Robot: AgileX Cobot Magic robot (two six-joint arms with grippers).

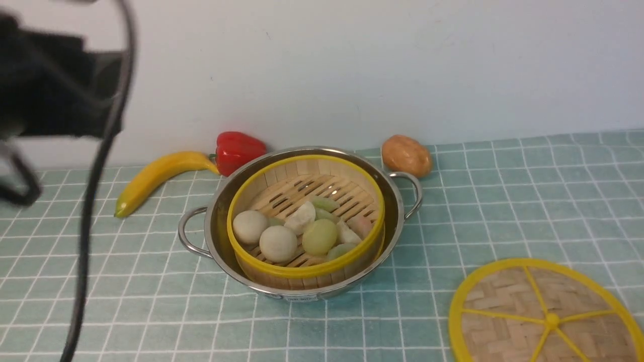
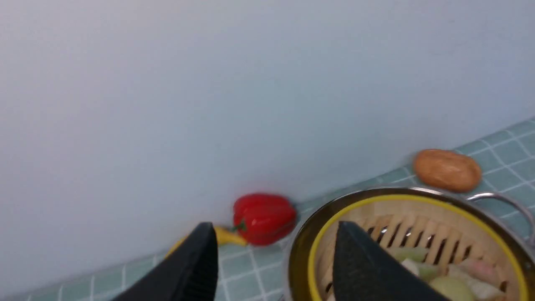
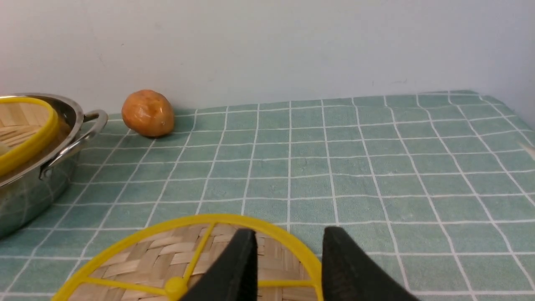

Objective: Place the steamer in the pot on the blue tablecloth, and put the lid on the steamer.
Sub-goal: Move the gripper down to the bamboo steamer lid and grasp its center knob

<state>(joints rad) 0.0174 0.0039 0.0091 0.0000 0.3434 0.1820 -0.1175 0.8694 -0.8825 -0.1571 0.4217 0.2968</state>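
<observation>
Blurred black left arm (image 1: pixel 50 85) and its cable (image 1: pixel 89 201) crowd the near corner; left pincer (image 2: pixel 273 225) spread wide, grasping nothing, touching nothing; steamer (image 1: pixel 312 188) with buns (image 1: pixel 278 243) sits inside pot (image 1: pixel 220 216) on blue tablecloth (image 1: pixel 503 201), far below and to the right of this pincer, no finger over the steamer's rim; red pepper (image 2: pixel 263 217) beyond, seen between the fingers; right pincer (image 3: pixel 289 232) also spread, empty, hovering well above the table; no contact with lid; lid lies flat on the tablecloth, pot off to this pincer's left, apart from lid.
</observation>
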